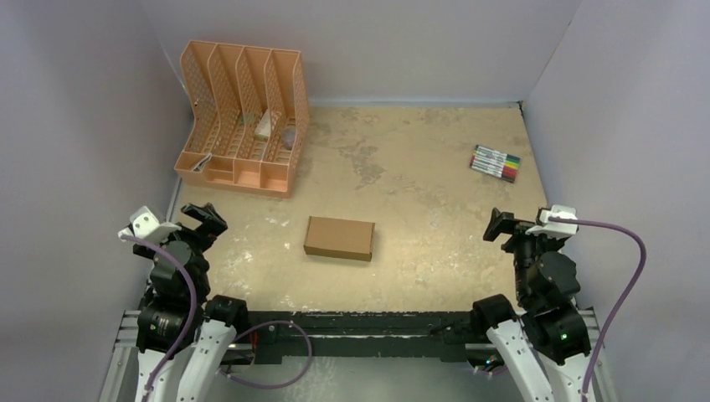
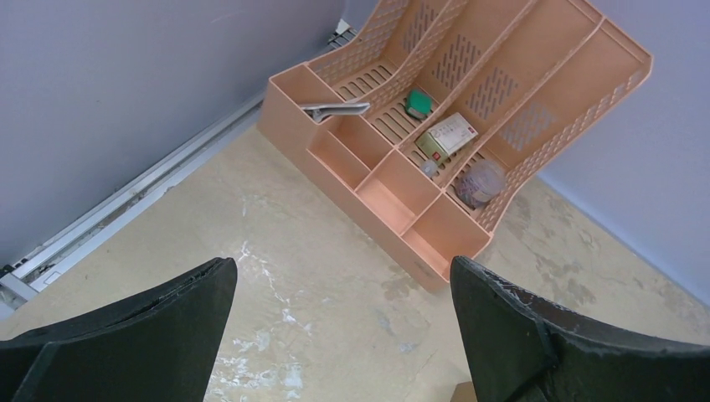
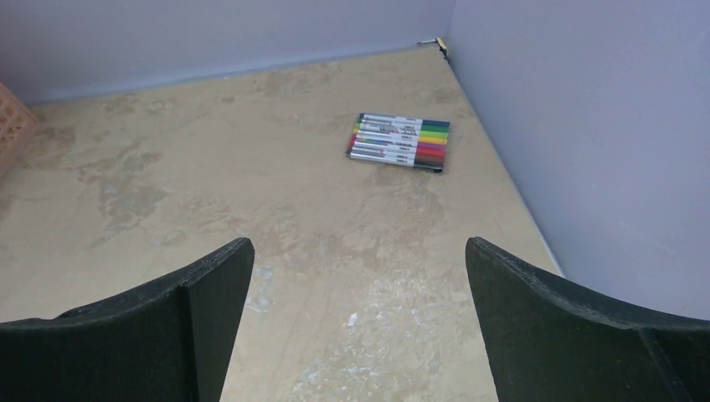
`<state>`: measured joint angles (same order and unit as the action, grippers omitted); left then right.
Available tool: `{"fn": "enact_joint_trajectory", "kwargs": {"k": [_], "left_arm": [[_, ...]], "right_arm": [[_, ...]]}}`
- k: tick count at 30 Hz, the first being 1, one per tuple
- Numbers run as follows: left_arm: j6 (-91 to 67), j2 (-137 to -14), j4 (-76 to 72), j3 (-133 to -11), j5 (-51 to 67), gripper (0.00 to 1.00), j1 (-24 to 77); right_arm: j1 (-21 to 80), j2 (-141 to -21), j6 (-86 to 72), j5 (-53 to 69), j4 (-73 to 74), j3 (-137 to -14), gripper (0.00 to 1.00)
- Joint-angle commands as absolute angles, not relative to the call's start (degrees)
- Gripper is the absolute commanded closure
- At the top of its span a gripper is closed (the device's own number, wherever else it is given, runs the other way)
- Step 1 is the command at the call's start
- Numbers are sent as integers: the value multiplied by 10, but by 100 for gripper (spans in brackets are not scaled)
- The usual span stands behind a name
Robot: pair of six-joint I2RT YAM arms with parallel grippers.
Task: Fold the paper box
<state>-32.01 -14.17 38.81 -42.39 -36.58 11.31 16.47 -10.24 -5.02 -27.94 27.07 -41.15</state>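
The paper box (image 1: 339, 238) is a small closed brown carton lying flat near the middle of the table, toward the front. A sliver of its corner shows at the bottom edge of the left wrist view (image 2: 463, 393). My left gripper (image 1: 198, 216) is open and empty at the front left, well left of the box; in its own view (image 2: 343, 289) the jaws stand wide apart over bare table. My right gripper (image 1: 508, 226) is open and empty at the front right, well right of the box; its own view (image 3: 358, 268) shows wide jaws over bare table.
A peach-orange slotted file organizer (image 1: 241, 117) stands at the back left holding small items; it fills the top of the left wrist view (image 2: 469, 126). A pack of coloured markers (image 1: 495, 162) lies at the right near the wall, also in the right wrist view (image 3: 398, 142). Grey walls enclose the table.
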Motion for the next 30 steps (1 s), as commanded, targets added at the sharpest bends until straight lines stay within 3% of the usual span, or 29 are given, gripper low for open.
{"fn": "enact_joint_trajectory", "kwargs": {"k": [1,30], "left_arm": [[-323,-104,359,-412,-411,1,110],[-326,-116,368,-410,-413,0,110]], "right_arm": [[164,-85,-20,-287,227,-390,1],[206,-39,-16,-283,191,-349,1]]}}
